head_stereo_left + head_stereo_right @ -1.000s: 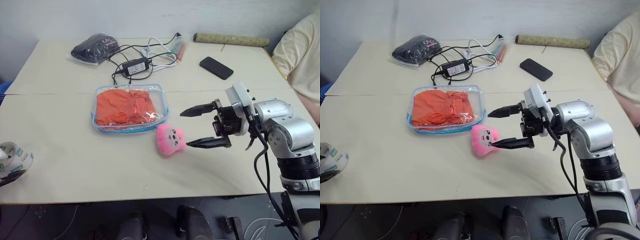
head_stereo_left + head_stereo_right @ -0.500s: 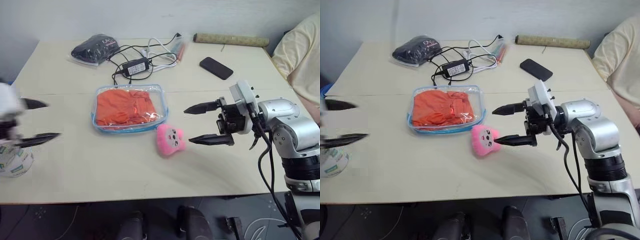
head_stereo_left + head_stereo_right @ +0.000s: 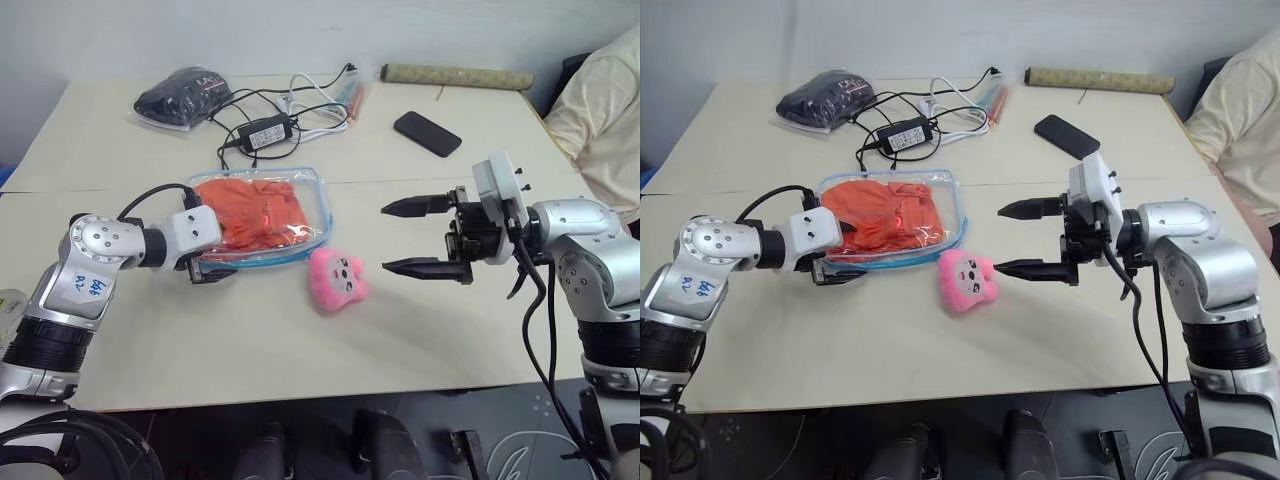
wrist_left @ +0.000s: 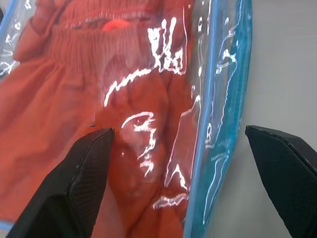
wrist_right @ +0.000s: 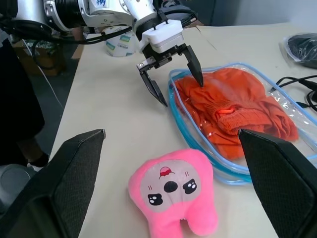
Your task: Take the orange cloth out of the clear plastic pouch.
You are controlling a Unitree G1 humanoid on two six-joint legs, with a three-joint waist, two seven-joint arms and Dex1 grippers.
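Note:
The clear plastic pouch (image 3: 312,205) with light blue edging lies flat in the middle of the table, and the orange cloth (image 3: 250,208) is inside it, wrinkled. My left gripper (image 5: 177,80) is open at the pouch's near left corner. One of its fingers (image 4: 79,183) is over the cloth and the other is over bare table, so they straddle the blue edge (image 4: 208,148). My right gripper (image 3: 385,238) is open and empty, hovering to the right of the pouch and pointing left, just beyond the pink plush toy (image 3: 337,280).
A bag of black stuff (image 3: 185,90), a charger with cables (image 3: 265,131), a black phone (image 3: 428,133) and a long roll (image 3: 455,75) lie at the back of the table. A tape roll (image 5: 119,42) stands near the left edge. A person's sleeve (image 3: 600,90) shows at the right.
My left arm has swung in from the table's left edge to the pouch's near left corner, fingers open. The right gripper has stayed almost still and open.

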